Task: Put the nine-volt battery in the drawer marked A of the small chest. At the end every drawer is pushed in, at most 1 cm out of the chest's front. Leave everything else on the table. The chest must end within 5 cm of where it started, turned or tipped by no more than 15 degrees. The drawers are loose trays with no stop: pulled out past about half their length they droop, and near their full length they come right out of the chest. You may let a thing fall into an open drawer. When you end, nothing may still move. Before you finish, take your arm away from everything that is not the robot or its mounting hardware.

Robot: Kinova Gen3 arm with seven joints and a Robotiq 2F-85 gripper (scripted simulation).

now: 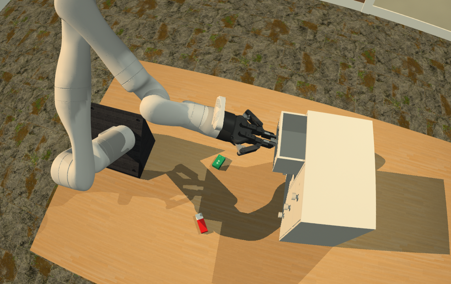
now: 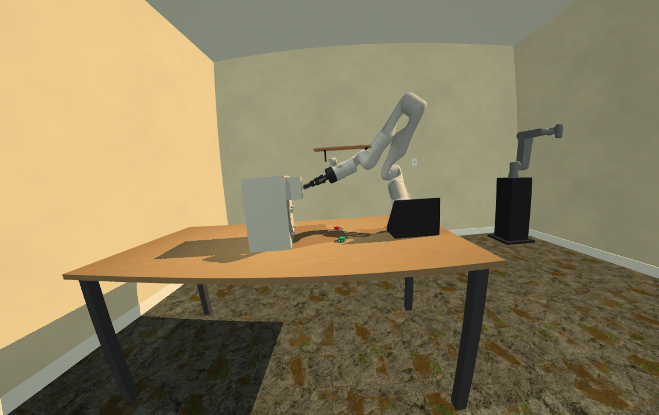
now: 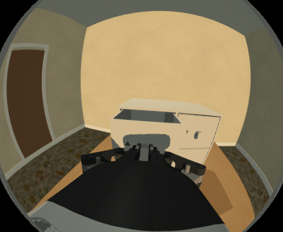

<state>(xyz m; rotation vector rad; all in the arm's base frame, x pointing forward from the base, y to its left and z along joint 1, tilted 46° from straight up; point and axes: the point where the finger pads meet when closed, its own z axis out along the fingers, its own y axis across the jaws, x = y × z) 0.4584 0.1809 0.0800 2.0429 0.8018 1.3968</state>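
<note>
The cream chest (image 1: pixel 339 165) (image 2: pixel 264 214) (image 3: pixel 199 126) stands on the right of the table (image 1: pixel 120 219). Its top drawer (image 1: pixel 289 164) (image 2: pixel 295 188) (image 3: pixel 133 126) at the far end is pulled partly out and looks empty inside. I cannot read any letters on the drawers. My gripper (image 1: pixel 273 138) (image 2: pixel 304 187) (image 3: pixel 144 148) is level with that drawer's front and shut on its knob. A red block with a pale end cap (image 1: pixel 201 223) (image 2: pixel 338 227), shaped like a nine-volt battery, lies on the table in front of the chest. A small green block (image 1: pixel 218 161) (image 2: pixel 341 238) lies below my wrist.
The other drawers are in; their knobs (image 1: pixel 294 196) stick out of the chest's front. My arm's black base (image 1: pixel 128 141) (image 2: pixel 414 217) stands at the table's left end. A second grey arm on a black pedestal (image 2: pixel 513 206) stands on the floor, away from the table.
</note>
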